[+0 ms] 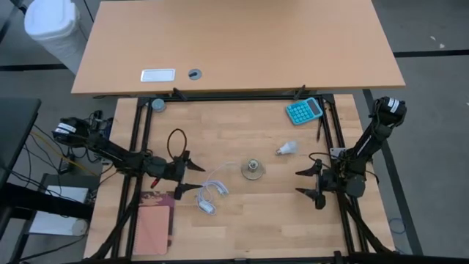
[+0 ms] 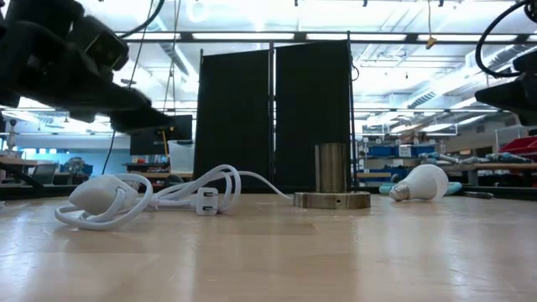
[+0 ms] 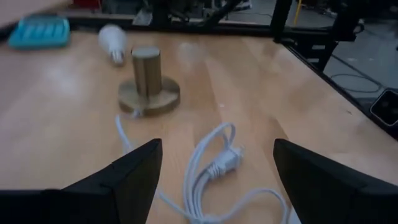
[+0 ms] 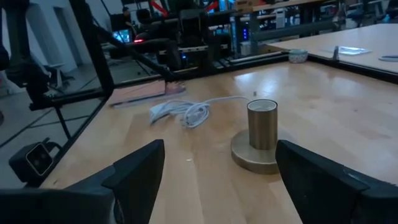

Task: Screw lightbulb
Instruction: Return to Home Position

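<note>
The small white lightbulb (image 1: 287,149) lies on its side on the table, right of centre and near the calculator; it also shows in the low view (image 2: 422,183) and the left wrist view (image 3: 112,41). The brass socket (image 1: 253,169) stands upright on its round base at the table's middle (image 4: 262,134). Its white cord (image 1: 210,194) lies coiled to the socket's left. My left gripper (image 1: 192,176) is open and empty, left of the cord. My right gripper (image 1: 306,182) is open and empty, right of the socket and nearer than the bulb.
A teal calculator (image 1: 303,110) lies at the far right of the work surface. A pink notebook (image 1: 152,227) lies at the near left. A black frame (image 1: 330,125) borders the table. A second tabletop (image 1: 234,44) stands beyond it.
</note>
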Controlling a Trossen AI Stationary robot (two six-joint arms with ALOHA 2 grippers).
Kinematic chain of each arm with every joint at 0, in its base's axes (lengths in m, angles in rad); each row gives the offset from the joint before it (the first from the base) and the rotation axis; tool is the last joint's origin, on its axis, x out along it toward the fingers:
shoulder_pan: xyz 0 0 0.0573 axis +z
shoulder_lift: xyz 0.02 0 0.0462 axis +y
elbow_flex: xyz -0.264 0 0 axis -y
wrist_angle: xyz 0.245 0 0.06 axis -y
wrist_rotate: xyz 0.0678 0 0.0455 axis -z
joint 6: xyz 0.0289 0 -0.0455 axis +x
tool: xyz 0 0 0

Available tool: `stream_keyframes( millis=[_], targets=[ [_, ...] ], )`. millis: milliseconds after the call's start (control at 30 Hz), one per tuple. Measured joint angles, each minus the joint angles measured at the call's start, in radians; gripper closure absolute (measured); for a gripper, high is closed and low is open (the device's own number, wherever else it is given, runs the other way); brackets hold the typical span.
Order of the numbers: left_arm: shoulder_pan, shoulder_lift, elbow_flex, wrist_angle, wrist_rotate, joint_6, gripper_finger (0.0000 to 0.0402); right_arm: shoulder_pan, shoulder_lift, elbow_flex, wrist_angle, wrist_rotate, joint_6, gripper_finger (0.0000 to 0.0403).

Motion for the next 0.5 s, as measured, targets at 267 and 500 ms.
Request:
stream_keyframes(
  millis=[267,500],
  targets=[
    [0.000,0.000,-0.023,0.010,0.000,-0.081,0.0088,0.000,0.000,0.001,0.000,-0.003,0.000,0.0094],
    [0.000,0.000,-0.023,0.011,0.000,-0.080,0.0088,0.000,-0.075,-0.002,-0.036,-0.067,-0.002,0.0094]
  ],
)
